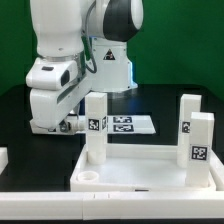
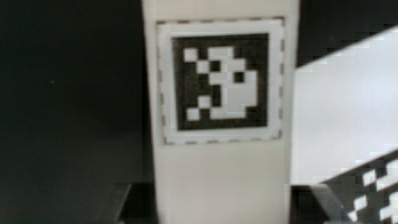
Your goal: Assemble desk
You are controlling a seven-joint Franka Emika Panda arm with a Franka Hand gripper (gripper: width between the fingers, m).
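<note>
The desk panel [image 1: 140, 168] lies flat at the front, white and rimmed, with an open round socket [image 1: 88, 178] at its near corner on the exterior view's left. Two tagged white legs [image 1: 189, 120] [image 1: 200, 140] stand upright at its corners on the exterior view's right. A third tagged leg [image 1: 96, 128] stands upright at the far corner on the left. My gripper [image 1: 84, 125] points down behind it and is shut on another tagged leg, lying flat. In the wrist view this flat leg [image 2: 217, 90] fills the gap between my dark fingers [image 2: 143, 203].
The marker board [image 1: 127, 125] lies behind the panel, next to the robot base. A small white part [image 1: 3, 158] shows at the exterior view's left edge. The table is black, with a green wall behind.
</note>
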